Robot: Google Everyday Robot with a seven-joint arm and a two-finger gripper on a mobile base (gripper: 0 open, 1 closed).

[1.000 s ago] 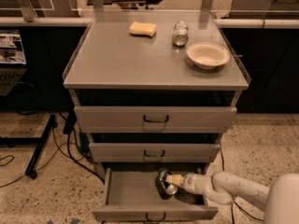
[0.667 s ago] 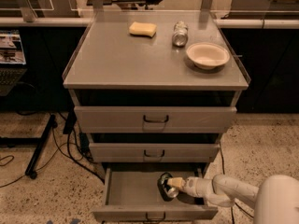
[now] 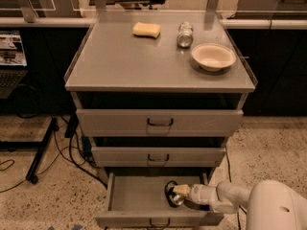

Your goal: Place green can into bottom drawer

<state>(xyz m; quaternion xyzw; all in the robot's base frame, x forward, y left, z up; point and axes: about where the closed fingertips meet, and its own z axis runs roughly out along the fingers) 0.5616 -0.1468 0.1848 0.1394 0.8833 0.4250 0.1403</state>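
Observation:
The bottom drawer (image 3: pixel 139 195) of the grey cabinet is pulled open. My gripper (image 3: pixel 173 194) reaches in from the right, low over the drawer floor at its right side. It is shut on the green can (image 3: pixel 176 199), a small can whose silver end and dark label show beside the pale fingers. The can sits at or just above the drawer floor; I cannot tell if it touches. My white arm (image 3: pixel 225 198) runs off to the lower right.
On the cabinet top (image 3: pixel 120 66) lie a yellow sponge (image 3: pixel 147 29), a plain silver can (image 3: pixel 184 34) on its side and a white bowl (image 3: pixel 213 56). The two upper drawers (image 3: pixel 159 122) are closed. Cables and a stand leg (image 3: pixel 41 150) lie on the floor to the left.
My gripper with the can has sunk slightly lower into the bottom drawer. Nothing else has moved.

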